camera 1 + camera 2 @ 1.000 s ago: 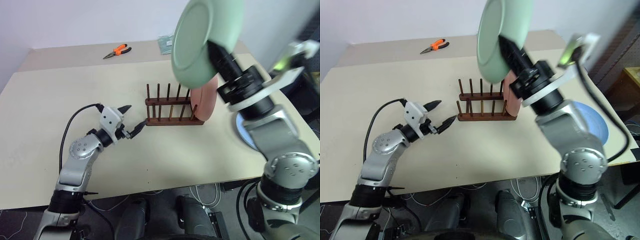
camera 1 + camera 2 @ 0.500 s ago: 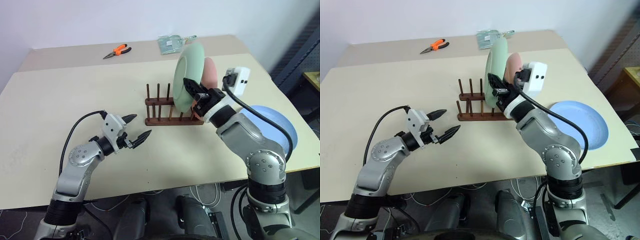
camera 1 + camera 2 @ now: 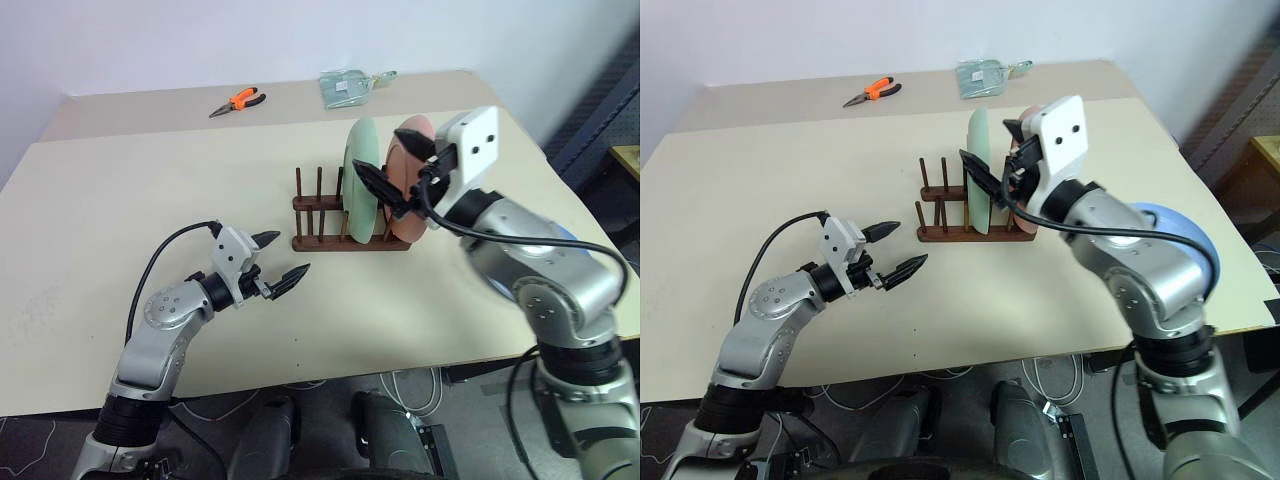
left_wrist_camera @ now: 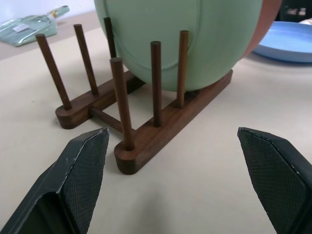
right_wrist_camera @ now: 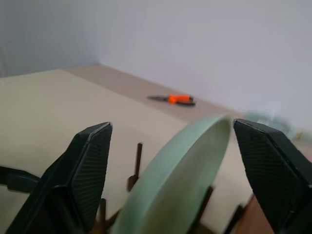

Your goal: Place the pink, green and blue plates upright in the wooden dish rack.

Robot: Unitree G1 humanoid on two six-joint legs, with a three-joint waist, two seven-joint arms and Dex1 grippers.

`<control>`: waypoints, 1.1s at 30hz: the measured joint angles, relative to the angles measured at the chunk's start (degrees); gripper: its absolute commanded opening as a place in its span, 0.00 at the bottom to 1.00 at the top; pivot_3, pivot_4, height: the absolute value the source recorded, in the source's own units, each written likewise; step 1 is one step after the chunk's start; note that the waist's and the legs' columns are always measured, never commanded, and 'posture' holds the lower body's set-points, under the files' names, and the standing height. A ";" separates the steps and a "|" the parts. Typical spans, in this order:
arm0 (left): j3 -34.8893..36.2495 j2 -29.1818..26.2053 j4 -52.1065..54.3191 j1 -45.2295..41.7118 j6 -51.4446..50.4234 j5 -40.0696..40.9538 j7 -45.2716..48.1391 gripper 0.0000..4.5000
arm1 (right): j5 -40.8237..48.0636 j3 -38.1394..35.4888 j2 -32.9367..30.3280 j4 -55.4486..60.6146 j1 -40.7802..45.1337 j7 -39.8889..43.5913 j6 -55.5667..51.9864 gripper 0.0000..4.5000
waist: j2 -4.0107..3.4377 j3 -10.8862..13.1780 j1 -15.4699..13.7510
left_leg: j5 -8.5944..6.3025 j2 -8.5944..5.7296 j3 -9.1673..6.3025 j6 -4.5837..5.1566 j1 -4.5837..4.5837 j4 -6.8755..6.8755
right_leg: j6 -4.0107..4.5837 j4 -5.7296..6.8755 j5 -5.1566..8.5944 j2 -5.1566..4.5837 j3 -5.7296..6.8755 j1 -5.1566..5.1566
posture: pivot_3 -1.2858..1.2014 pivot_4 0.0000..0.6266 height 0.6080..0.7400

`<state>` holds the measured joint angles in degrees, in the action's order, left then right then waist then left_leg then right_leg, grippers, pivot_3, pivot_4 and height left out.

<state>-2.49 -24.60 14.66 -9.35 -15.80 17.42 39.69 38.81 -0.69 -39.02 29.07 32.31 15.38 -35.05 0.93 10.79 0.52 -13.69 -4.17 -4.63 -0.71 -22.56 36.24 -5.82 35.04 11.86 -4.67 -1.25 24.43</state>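
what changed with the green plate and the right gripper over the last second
The right gripper brought the green plate down from high above the table into the wooden dish rack, beside the pink plate, then opened and let it go. The plate now stands upright between the pegs. The left gripper stayed open near the rack; the pink plate, the blue plate and the pliers stayed put.

Large beige rectangular table, matte top. Directly on it: small dark brown wooden peg rack near centre; light blue round plastic plate flat towards the right edge; orange-handled pliers along the far strip; clear greenish plastic packet beside the far edge, well apart from the pliers.
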 measured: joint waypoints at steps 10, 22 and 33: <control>-2.48 0.50 -0.66 -1.30 0.40 -0.56 1.61 0.98 | -4.78 -22.75 -10.58 -10.03 -21.69 9.76 0.19 0.96 | 0.08 -0.05 -1.30 | -0.02 0.03 0.03 0.04 0.02 -0.01 | 0.01 -0.07 0.01 -0.02 -0.02 -0.08 | 0.52 0.24 0.99; -5.21 1.19 -1.35 -3.22 0.51 -0.68 3.48 1.00 | -20.05 -9.59 -4.72 -8.62 -33.91 3.15 -4.74 0.77 | -0.12 0.01 -0.06 | -0.02 0.05 0.23 0.04 0.09 0.05 | 0.05 -0.03 0.01 -0.03 -0.12 -0.07 | 0.52 0.24 0.99; -5.23 -0.04 0.17 -2.11 -1.44 0.77 5.60 1.00 | -26.37 -8.96 -2.75 -12.19 -28.29 1.89 -3.37 0.01 | -0.12 0.02 0.07 | -0.03 0.04 0.22 0.05 0.09 0.07 | 0.00 -0.03 0.03 -0.02 -0.11 -0.07 | 0.52 0.24 0.99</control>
<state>-7.72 -24.64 14.83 -11.46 -17.24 18.19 45.29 12.44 -9.65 -41.77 16.88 4.02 17.26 -38.42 0.81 10.81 0.59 -13.72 -4.13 -4.40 -0.66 -22.47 36.31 -5.83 35.01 11.89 -4.69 -1.37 24.36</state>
